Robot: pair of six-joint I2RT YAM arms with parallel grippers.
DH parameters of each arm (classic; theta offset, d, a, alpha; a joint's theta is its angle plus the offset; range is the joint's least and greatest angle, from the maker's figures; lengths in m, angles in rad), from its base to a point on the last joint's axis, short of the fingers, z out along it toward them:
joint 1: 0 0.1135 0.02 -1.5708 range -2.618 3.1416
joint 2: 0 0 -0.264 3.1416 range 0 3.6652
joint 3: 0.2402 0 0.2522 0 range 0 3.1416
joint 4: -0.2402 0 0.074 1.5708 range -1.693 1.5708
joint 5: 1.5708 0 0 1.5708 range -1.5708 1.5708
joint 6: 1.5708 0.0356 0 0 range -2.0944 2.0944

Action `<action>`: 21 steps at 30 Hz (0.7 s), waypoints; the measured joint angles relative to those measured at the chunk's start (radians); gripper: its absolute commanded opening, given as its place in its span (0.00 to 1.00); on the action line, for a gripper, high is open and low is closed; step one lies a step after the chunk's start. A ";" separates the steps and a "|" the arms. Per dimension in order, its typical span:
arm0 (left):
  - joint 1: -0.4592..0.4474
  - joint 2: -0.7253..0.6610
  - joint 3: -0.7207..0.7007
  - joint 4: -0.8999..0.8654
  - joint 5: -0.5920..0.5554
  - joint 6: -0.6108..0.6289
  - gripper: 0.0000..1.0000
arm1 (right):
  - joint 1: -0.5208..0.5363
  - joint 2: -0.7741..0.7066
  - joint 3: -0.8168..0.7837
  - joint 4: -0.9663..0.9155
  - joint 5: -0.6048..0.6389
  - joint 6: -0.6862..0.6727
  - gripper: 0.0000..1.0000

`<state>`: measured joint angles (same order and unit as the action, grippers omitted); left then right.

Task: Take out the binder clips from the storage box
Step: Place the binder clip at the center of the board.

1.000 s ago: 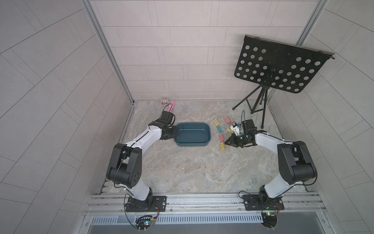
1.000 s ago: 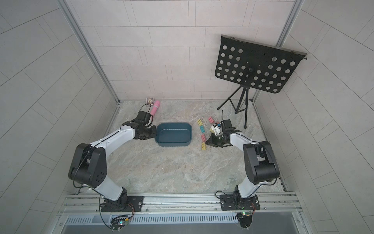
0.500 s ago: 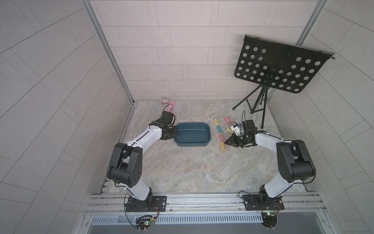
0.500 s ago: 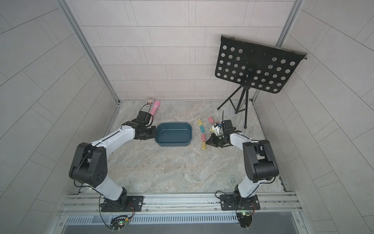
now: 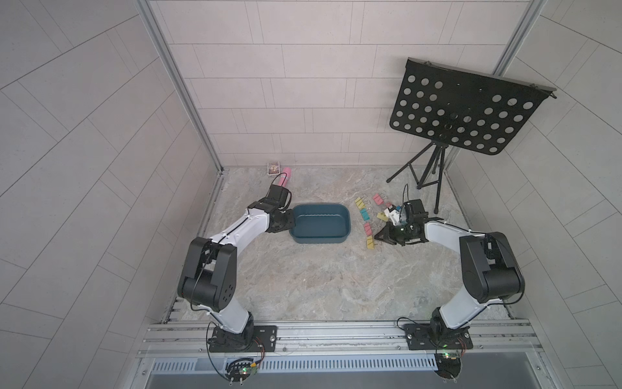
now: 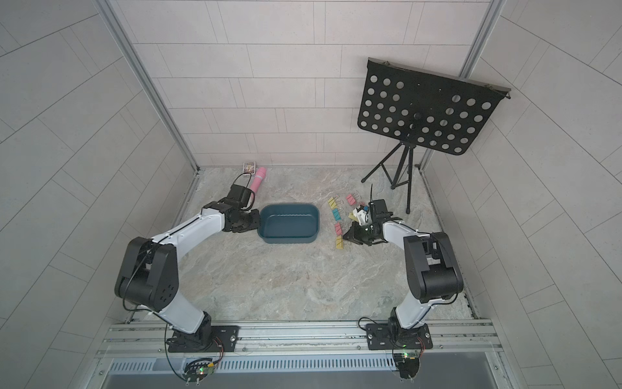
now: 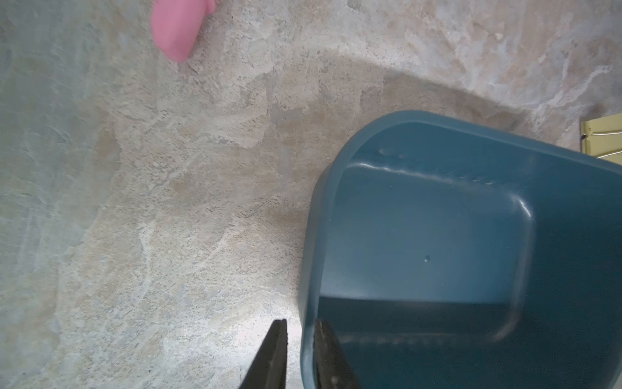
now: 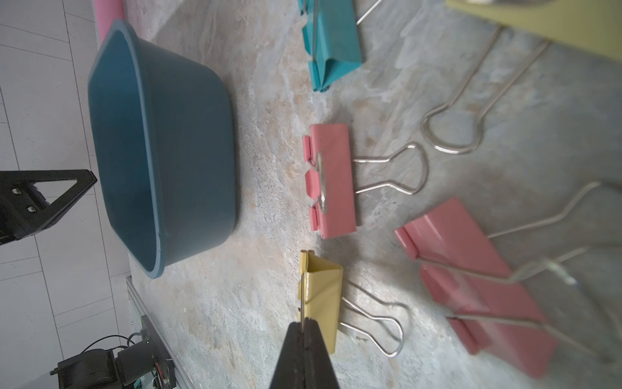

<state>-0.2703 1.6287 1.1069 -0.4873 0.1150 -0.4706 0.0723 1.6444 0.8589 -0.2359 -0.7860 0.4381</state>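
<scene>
The dark teal storage box sits mid-floor with nothing inside it. My left gripper is shut on its left wall, one finger inside and one outside the rim. Several binder clips lie on the floor to the right of the box: yellow, pink, teal, pink. My right gripper is shut on the upright wire handle of the nearest yellow binder clip, which rests on the floor. Pink and teal clips lie beside it.
A black perforated music stand stands at the back right, its tripod legs just behind the clips. A pink stick and a small printed card box lie at the back left, behind my left arm.
</scene>
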 measured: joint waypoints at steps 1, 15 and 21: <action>0.000 0.000 0.000 0.000 -0.001 0.000 0.24 | 0.000 0.001 0.000 0.000 0.000 0.000 0.03; 0.000 0.000 0.000 -0.005 -0.008 0.002 0.24 | -0.001 0.017 0.000 0.001 -0.012 -0.001 0.12; 0.000 0.000 0.000 -0.005 -0.012 0.008 0.26 | -0.002 0.027 0.000 0.000 -0.008 -0.010 0.32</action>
<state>-0.2703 1.6287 1.1069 -0.4927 0.1028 -0.4625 0.0708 1.6714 0.8589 -0.2356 -0.7944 0.4282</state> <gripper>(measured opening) 0.251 0.256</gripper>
